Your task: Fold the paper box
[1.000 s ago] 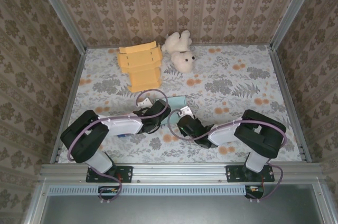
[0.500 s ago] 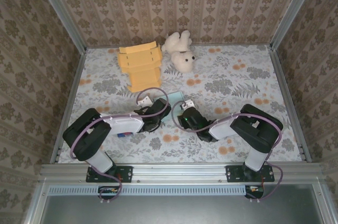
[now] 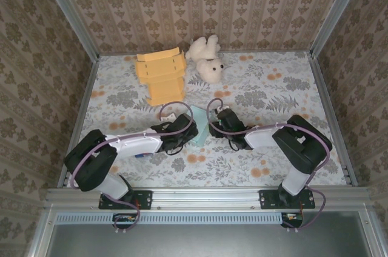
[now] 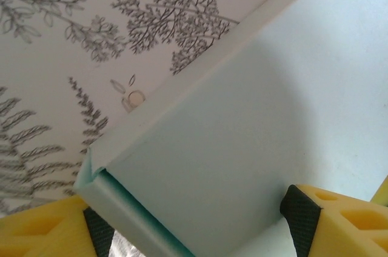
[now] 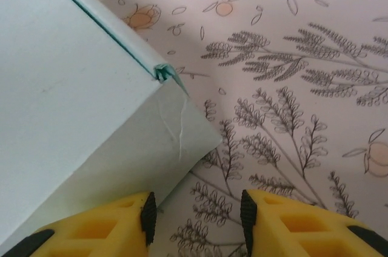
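Left gripper (image 3: 187,126) lies low over the table (image 3: 273,93), at the left side of the paper box (image 3: 199,130). Jaw setting: wide. In the left wrist view the box spans the whole gap between the two yellow fingers. A folded wall corner sits against the left black pad (image 4: 96,233), and the right pad (image 4: 300,211) lies over a flat panel. No edge is pinched between them. Whether either pad presses on the card cannot be told.

The paper box is pale blue-green card, partly erected, with at least one wall raised. It rests on the floral cloth with one gripper on each side of it.

The right gripper (image 3: 217,122) lies low at the right side of the box. Jaw setting: partway apart, holding nothing. In the right wrist view the gap between its fingers shows bare cloth. One corner of the box reaches the left-hand pad (image 5: 148,216) — the other pad (image 5: 247,213) stands clear, to the right of the box. A crease runs down the box wall below that corner, and a dark green line marks the fold above it.

An orange carton (image 3: 160,75) lies behind the box and to its left, only a small gap from it. A teddy bear (image 3: 206,60) lies behind the box, further back than the carton and just beside it.
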